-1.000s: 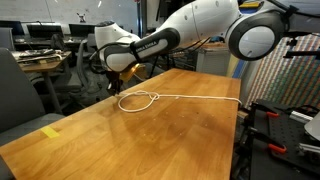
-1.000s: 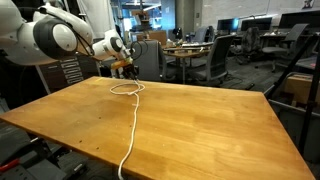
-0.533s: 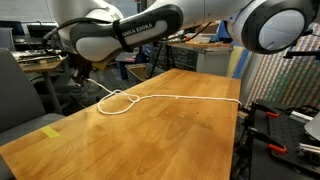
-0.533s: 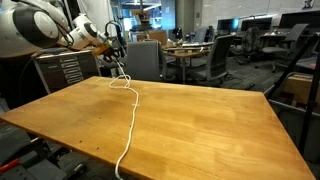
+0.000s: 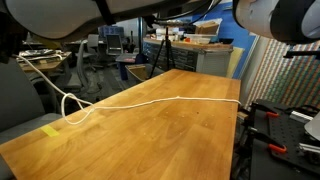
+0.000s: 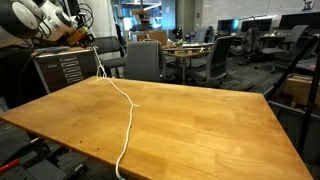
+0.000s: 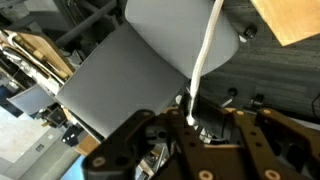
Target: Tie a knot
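The claw [image 7: 190,122] stays pinched on the rope [image 7: 205,50] and has swung up and out past the table [image 5: 170,140] edge. The wide loop that lay near the table's corner a second ago has been drawn over, still open, to that edge, and the rope now runs nearly straight across the top. The knot still has to be tightened, so the task isn't done yet.

A thin white rope [image 5: 170,98] lies on the brown wooden table [image 5: 150,145], running from one edge across to the opposite one, with its open crossed loop [image 5: 78,112] just inside that second edge. Past that edge the rope rises to the fingers [image 7: 150,128], which pinch its end above a grey chair [image 7: 140,60].
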### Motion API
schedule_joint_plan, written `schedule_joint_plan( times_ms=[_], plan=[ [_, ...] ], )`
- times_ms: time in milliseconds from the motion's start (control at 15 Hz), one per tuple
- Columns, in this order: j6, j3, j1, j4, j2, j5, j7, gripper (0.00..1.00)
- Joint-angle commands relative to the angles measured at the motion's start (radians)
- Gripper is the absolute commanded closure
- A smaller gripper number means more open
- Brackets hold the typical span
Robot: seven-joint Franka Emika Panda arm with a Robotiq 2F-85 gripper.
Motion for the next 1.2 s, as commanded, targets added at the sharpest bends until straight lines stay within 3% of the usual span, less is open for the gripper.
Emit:
schedule_joint_plan(
  times_ms=[0, 133, 467, 667, 867, 1133],
  plan=[
    [0.069, -0.028, -0.002, 0.003, -0.026, -0.014, -0.013, 0.92],
    [0.002, -0.026, -0.019, 0.003, -0.021, -0.006, -0.054, 0.92],
    [-0.145, -0.106, -0.095, -0.019, -0.021, -0.058, -0.023, 0.92],
    [-0.233, -0.107, -0.141, -0.021, -0.016, -0.058, -0.036, 0.92],
    [-0.319, -0.130, -0.174, -0.025, -0.019, -0.072, 0.017, 0.92],
    [-0.390, -0.150, -0.218, -0.026, -0.033, -0.072, 0.196, 0.91]
  ],
)
